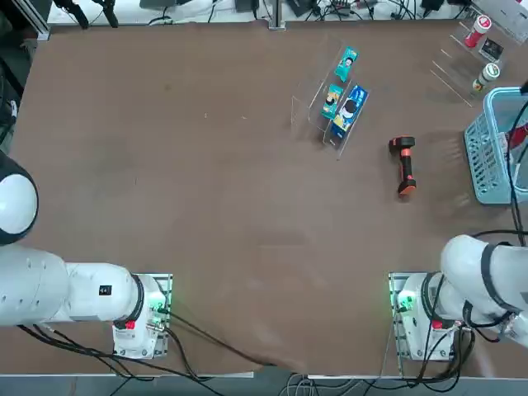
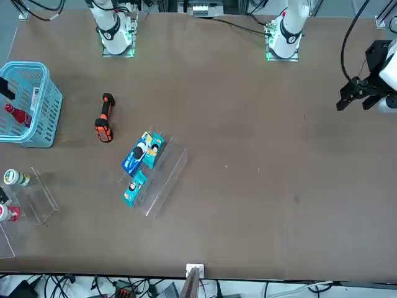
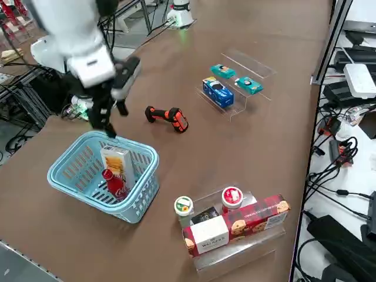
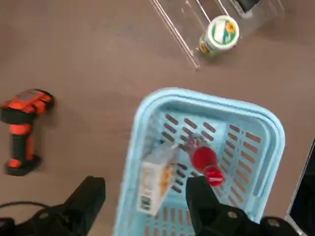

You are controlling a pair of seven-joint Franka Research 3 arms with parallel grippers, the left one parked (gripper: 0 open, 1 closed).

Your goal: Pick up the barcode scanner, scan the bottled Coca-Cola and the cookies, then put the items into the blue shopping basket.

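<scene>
The light blue basket [image 3: 136, 198] [image 4: 197, 96] [image 1: 488, 161] [image 2: 48, 107] stands near the table's right edge. Inside it lie the red Coca-Cola bottle [image 3: 115, 184] [image 4: 204, 160] [image 2: 17, 115] and the white cookie box [image 3: 116, 161] [image 4: 156, 180], side by side. My right gripper [image 3: 109, 122] [image 4: 145, 196] hovers well above the basket's rim, open and holding nothing. The black and orange barcode scanner [image 1: 403, 165] [image 2: 104, 118] [image 3: 167, 116] [image 4: 22, 130] lies on its side on the table, beside the basket and apart from the gripper.
A clear acrylic rack [image 1: 334, 107] [image 3: 232, 88] [image 2: 152, 174] with blue and teal packets stands past the scanner. A second clear rack [image 3: 235, 232] at the far right corner carries a red cookie box, a green-lidded cup [image 4: 219, 34] and a red-lidded cup.
</scene>
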